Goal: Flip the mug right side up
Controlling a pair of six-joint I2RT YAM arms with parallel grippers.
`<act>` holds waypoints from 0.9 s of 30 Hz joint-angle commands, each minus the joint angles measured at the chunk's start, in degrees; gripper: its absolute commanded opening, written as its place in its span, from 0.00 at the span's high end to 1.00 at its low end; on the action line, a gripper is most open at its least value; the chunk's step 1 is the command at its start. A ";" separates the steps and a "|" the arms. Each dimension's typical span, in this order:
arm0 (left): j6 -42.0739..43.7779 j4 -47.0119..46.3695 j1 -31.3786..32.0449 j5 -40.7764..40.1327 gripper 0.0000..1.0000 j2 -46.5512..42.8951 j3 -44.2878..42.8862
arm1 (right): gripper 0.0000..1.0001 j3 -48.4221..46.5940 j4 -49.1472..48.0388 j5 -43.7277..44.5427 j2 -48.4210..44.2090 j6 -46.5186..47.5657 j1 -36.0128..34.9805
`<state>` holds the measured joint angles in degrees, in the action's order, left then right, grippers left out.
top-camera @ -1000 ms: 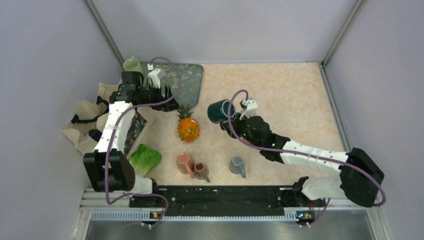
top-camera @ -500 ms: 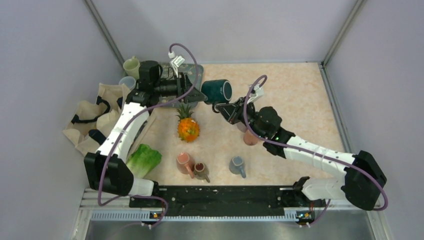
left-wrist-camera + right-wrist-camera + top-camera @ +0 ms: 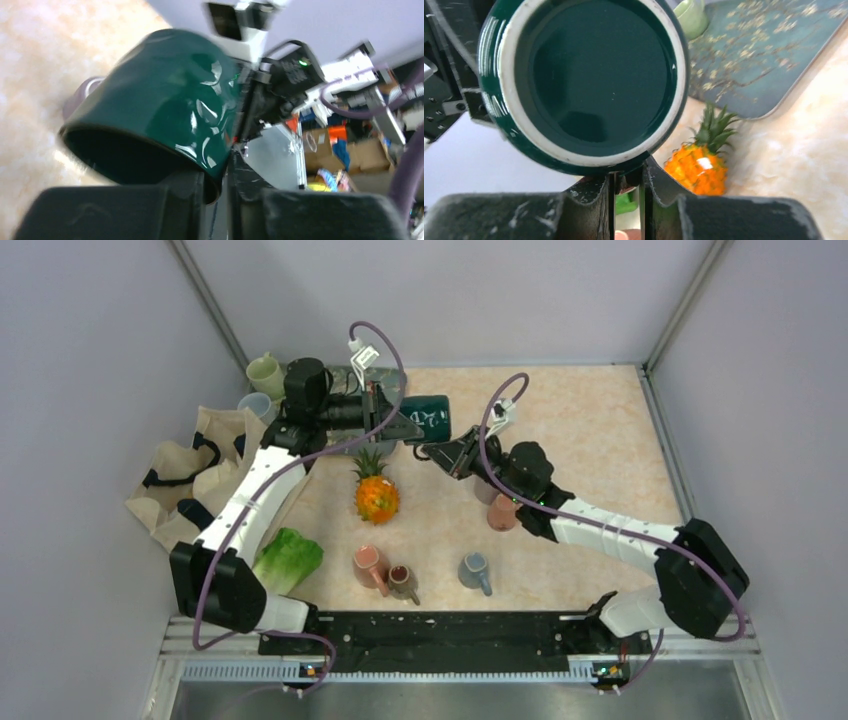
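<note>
While it hangs sideways, mug (image 3: 430, 418) bridges left gripper (image 3: 220, 196) and right gripper (image 3: 626, 186).

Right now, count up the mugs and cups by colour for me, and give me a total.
dark green mug, held in the air: 1
pale green mug: 1
pale blue cup: 1
pink mugs: 2
brown mug: 1
blue-grey mug: 1
mauve mug, partly hidden: 1
Total: 8

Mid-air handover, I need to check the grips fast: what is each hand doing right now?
Left hand: closed on the green mug at its open rim.
Right hand: closed, holding the same mug by its handle.
</note>
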<state>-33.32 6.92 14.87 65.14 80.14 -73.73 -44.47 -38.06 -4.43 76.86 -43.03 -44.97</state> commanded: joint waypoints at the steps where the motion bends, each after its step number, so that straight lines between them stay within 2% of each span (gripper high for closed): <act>1: -5.42 -10.48 1.68 2.79 1.00 -0.66 1.66 | 1.00 -5.52 -9.47 -7.37 4.45 -3.65 0.23; 4: 0.47 -3.71 1.56 -0.84 1.00 -0.32 -0.17 | 1.00 -5.42 -8.83 -7.30 7.06 -4.77 0.23; 5: 4.80 1.60 1.56 -3.98 1.00 0.00 -1.71 | 0.95 -5.41 -7.96 -6.94 7.66 -4.81 0.23; 7: 16.73 12.67 1.56 -13.12 1.00 1.05 -5.71 | 0.70 -5.68 -4.96 -5.89 8.42 -4.57 0.23; 9: 25.03 19.94 1.52 -26.20 1.00 2.10 -9.32 | 0.49 -6.73 -0.14 -4.68 9.32 -3.60 0.23; 11: 31.68 23.64 1.35 -34.35 1.00 3.25 -11.00 | 0.37 -7.55 4.60 -3.64 9.80 -2.48 0.23; 15: 43.96 31.52 0.14 -46.50 1.00 8.28 -17.25 | 0.21 -6.90 8.44 -3.34 9.28 -0.61 0.22; 18: 53.80 34.64 -1.72 -55.77 1.00 13.28 -21.57 | 0.13 -6.82 11.57 -3.21 7.68 1.67 0.17; 20: 59.32 37.15 -3.49 -58.14 1.00 17.63 -25.11 | 0.11 -6.86 14.24 -2.36 6.28 3.85 0.18; 27: 66.92 49.06 -8.79 -63.84 1.00 37.04 -44.44 | 0.10 -5.37 20.23 1.43 1.00 9.81 0.15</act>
<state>24.71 50.87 8.25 7.66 110.72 -108.07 -49.19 -20.32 -5.93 82.67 -38.28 -44.47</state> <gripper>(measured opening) 0.167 0.900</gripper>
